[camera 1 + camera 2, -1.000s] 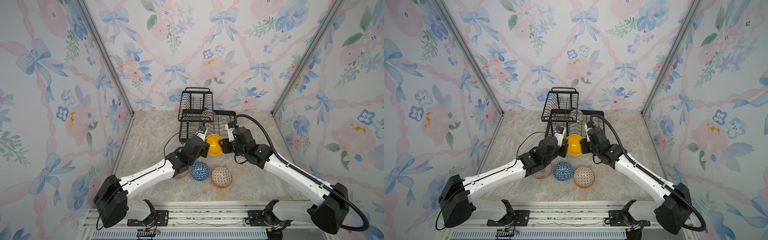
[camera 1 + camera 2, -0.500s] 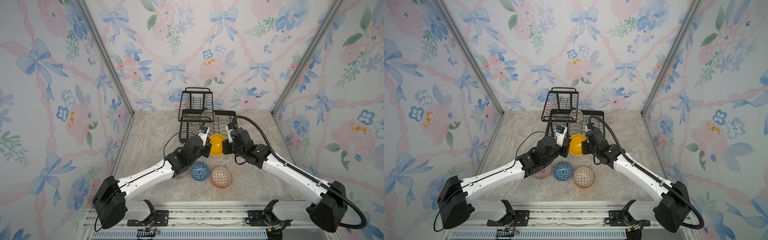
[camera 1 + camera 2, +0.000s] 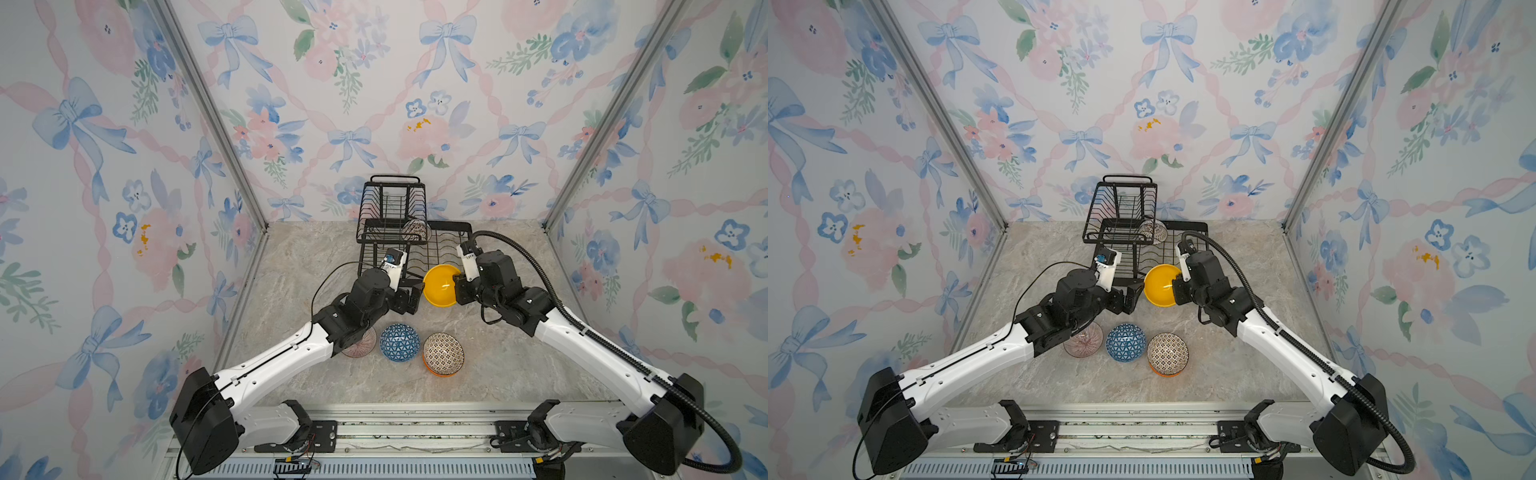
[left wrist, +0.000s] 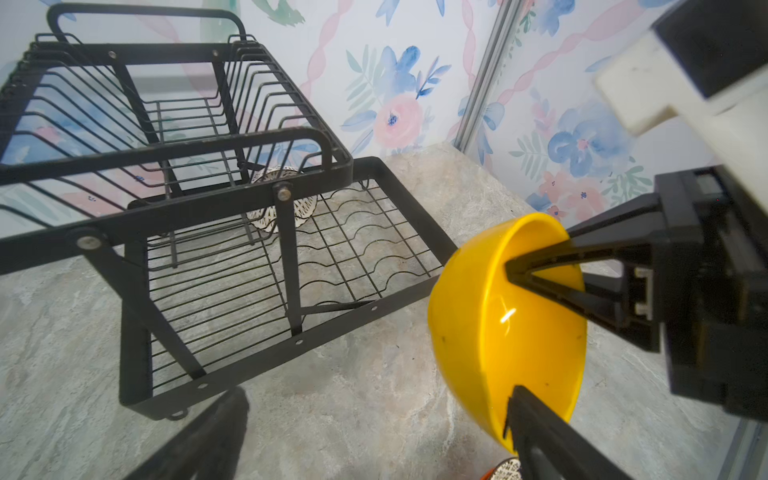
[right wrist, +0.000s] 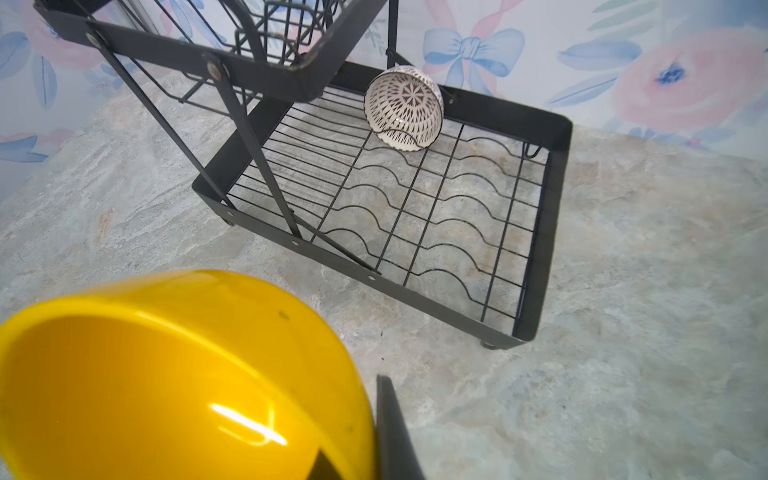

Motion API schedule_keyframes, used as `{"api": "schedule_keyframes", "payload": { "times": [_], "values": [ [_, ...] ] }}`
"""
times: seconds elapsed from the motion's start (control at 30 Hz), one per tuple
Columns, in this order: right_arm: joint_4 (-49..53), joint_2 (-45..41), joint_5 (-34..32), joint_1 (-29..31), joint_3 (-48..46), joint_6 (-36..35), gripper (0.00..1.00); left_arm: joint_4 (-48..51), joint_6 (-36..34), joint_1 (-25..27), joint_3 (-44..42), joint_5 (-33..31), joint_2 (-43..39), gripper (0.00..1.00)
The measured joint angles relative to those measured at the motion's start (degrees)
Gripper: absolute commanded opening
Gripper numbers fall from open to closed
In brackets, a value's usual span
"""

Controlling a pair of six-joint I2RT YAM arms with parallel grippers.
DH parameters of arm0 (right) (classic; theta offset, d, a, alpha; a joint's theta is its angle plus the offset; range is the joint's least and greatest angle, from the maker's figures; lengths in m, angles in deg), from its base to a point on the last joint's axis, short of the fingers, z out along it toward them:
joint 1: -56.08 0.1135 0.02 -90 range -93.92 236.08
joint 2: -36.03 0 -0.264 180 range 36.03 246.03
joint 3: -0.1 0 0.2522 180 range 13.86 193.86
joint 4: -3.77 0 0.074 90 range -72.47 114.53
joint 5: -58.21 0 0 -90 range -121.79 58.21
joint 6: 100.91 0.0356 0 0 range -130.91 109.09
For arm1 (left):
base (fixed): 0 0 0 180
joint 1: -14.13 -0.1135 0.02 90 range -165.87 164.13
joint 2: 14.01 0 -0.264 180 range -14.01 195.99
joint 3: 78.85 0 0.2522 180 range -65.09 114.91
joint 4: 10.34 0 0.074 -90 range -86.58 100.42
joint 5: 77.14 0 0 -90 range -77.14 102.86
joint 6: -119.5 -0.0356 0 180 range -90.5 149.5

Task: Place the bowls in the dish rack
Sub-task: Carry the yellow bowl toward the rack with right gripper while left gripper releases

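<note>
Marble tabletop [image 3: 519, 365]. Pinching yellow bowl [image 3: 441, 286] by rim with right gripper [image 3: 456, 286], tipped on edge for slotting into dish rack [image 5: 543, 232] (guessing); left gripper [image 3: 410, 296] spread, just left.

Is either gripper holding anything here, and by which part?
The right gripper holds the yellow bowl by its rim, one finger inside and one outside the wall. The left gripper is open beside the bowl, gripping nothing.

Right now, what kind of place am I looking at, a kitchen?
Likely a robot test booth, not a real kitchen: wallpapered panels box in a stone-look table, two arms mount on a rail, and a dish rack stands on the table.
</note>
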Motion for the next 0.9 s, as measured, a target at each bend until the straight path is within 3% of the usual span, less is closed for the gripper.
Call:
{"api": "schedule_keyframes", "payload": {
  "times": [0.4, 0.9],
  "values": [
    [-10.56, 0.74, -0.22, -8.94, -3.02, -13.99, 0.0, 5.01, 0.9, -5.57, -4.57, 3.04, -1.99, 0.98],
    [-31.69, 29.57, -1.7, -16.48, 7.21, -30.42, 0.0, 6.78, 0.39, -8.85, -4.63, 5.86, -1.33, 0.98]
  ]
}}
